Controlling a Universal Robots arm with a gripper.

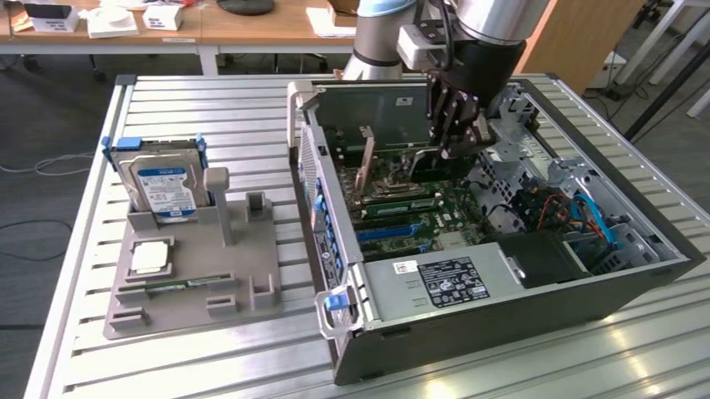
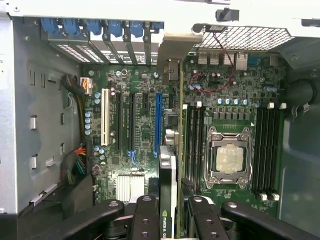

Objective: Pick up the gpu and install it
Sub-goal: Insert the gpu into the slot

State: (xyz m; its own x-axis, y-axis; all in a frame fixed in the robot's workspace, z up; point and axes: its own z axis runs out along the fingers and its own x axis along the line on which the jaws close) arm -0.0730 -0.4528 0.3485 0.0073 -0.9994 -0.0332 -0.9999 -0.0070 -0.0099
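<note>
The gpu (image 1: 435, 165), a thin black card, hangs on edge inside the open computer case (image 1: 554, 299), over the green motherboard (image 1: 405, 218). My gripper (image 1: 453, 148) reaches down from above and is shut on the card's upper edge. In the wrist view the gpu (image 2: 169, 165) runs edge-on away from my gripper (image 2: 168, 212), between the black fingers (image 2: 145, 217), with its silvery bracket (image 2: 172, 52) at the case's rear slot openings. It sits just beside the long blue slot (image 2: 159, 125), on the side of the memory slots; whether it touches a slot I cannot tell.
The CPU socket (image 2: 227, 157) and memory slots (image 2: 265, 150) lie beside the card. Cables and a drive cage (image 1: 566, 208) fill the case's far end. On the exterior view's left a grey fixture (image 1: 249, 266) holds the silver hard drive (image 1: 165, 187) and a slim memory stick (image 1: 166, 287).
</note>
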